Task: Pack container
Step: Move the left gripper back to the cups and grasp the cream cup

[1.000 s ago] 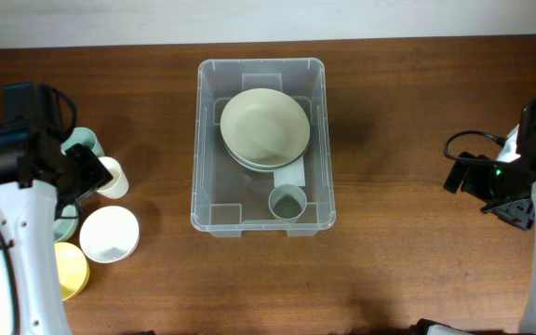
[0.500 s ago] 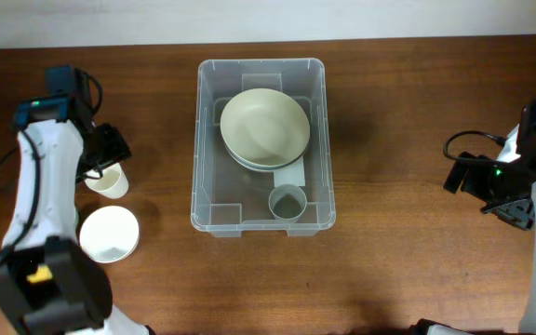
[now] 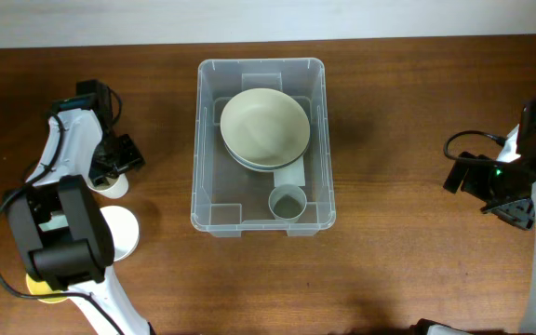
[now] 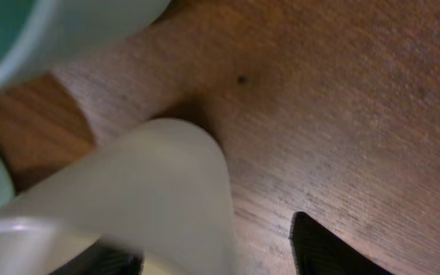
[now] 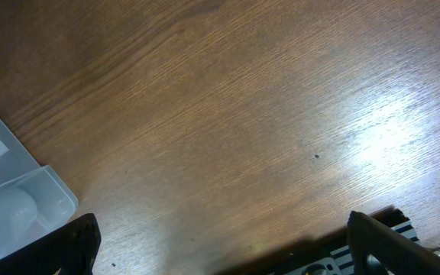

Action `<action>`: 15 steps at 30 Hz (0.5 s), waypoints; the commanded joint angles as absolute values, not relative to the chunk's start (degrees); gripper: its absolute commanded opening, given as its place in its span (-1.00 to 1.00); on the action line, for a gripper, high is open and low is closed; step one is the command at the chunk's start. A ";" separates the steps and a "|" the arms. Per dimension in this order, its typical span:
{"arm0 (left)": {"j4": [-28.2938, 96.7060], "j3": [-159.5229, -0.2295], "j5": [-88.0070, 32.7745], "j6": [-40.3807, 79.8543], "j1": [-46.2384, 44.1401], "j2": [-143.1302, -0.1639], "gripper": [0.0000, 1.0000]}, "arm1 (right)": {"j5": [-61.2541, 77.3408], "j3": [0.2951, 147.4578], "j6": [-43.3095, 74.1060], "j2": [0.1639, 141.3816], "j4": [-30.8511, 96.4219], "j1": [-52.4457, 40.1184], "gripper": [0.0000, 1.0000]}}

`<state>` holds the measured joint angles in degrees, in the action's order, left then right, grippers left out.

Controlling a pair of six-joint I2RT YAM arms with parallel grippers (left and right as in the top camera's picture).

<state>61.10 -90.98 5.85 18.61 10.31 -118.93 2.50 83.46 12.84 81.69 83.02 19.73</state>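
Observation:
The clear container (image 3: 208, 140) stands mid-table. It holds stacked pale bowls (image 3: 264, 126) and a grey-green cup (image 3: 288, 202). My left gripper (image 3: 114, 160) is down at a cream cup (image 3: 112, 185) left of the container. In the left wrist view the cream cup (image 4: 128, 191) lies between the spread fingers of the left gripper (image 4: 212, 256), with a gap to the right finger. My right gripper (image 3: 508, 200) is open and empty over bare table far right of the container. Its fingers (image 5: 220, 244) sit wide apart in the right wrist view.
A white bowl (image 3: 124, 233) sits near the left arm, and a yellow bowl (image 3: 37, 287) is mostly hidden under it. A pale green dish (image 4: 21, 38) is close to the cream cup. The container's corner (image 5: 10, 202) shows at the left of the right wrist view.
My left arm has swung round and its gripper has come down over the cream cup. The right arm has not moved.

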 commanded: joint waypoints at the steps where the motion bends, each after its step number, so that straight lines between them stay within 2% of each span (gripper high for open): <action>1: 60.40 -90.89 5.17 17.63 9.32 -120.01 -0.02 | 2.61 84.33 12.25 81.03 82.83 19.90 0.98; 3: 60.03 -90.89 5.19 17.63 8.56 -120.07 -0.27 | 2.61 84.33 12.25 81.03 82.83 19.90 0.98; 4: 59.96 -90.89 5.19 17.65 8.21 -120.07 -0.46 | 2.61 84.33 12.25 81.03 82.83 19.90 0.98; 8: 59.77 -90.89 5.37 17.65 6.17 -120.07 -0.81 | 2.61 84.33 12.23 81.03 82.83 19.90 0.98; 11: 59.79 -90.89 5.39 17.65 4.80 -120.07 -0.99 | 2.59 84.33 12.23 81.03 82.83 19.90 0.98; 15: 61.47 -91.48 5.37 17.65 2.90 -119.98 -0.99 | 2.59 84.33 12.23 81.03 82.85 19.90 0.98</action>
<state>60.40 -91.00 5.85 17.72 3.99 -119.42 2.50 83.46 12.84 81.69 83.02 19.75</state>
